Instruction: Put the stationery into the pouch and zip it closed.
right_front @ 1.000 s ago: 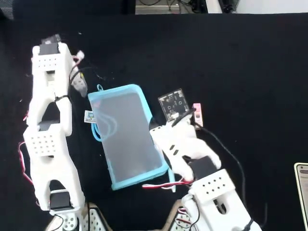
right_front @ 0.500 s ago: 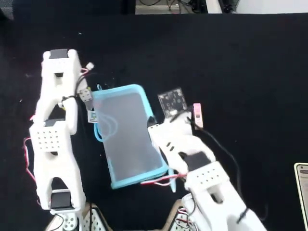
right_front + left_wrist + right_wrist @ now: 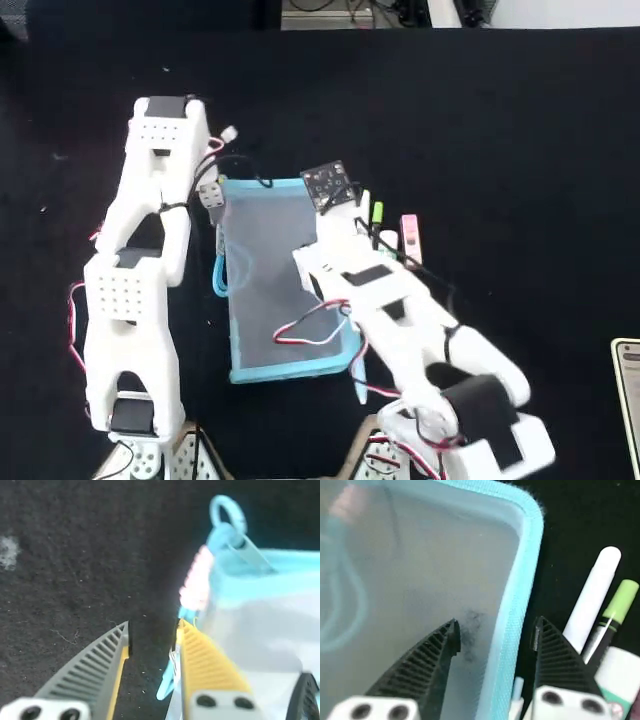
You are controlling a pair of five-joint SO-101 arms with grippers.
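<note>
At far left of the table [image 3: 500,120], your left arm [image 3: 140,260] stood alongside the pouch [image 3: 265,300], wrist at the pouch's far left corner. Your left hand [image 3: 152,630] was parted to a moderate gap, black cloth between the fingers. Its yellow-faced finger [image 3: 200,665] sat just beside the pouch's edge; contact could not be judged, since that edge was blurred. A pale blue tab [image 3: 167,682] showed next to that finger, and a pale blue loop [image 3: 227,512] hung off the pouch's corner beyond the fingertips.

Pouch: translucent with a cyan border [image 3: 512,610], flat on the table between your two arms. Whether the zip was open could not be told.

Your right arm [image 3: 400,310] lay along the pouch's right edge, partly over it. Your right hand [image 3: 495,627] was spread wide and held nothing. It straddled the cyan border, one finger [image 3: 427,665] over the translucent face and the other [image 3: 555,665] over the cloth outside.

The stationery lay outside the pouch, just right of its far right corner: white pen [image 3: 592,597] and green-capped marker [image 3: 615,607] side by side, with a pink block [image 3: 410,235] near them, farther right. A card [image 3: 628,375] sat at the table's right edge, well apart.
</note>
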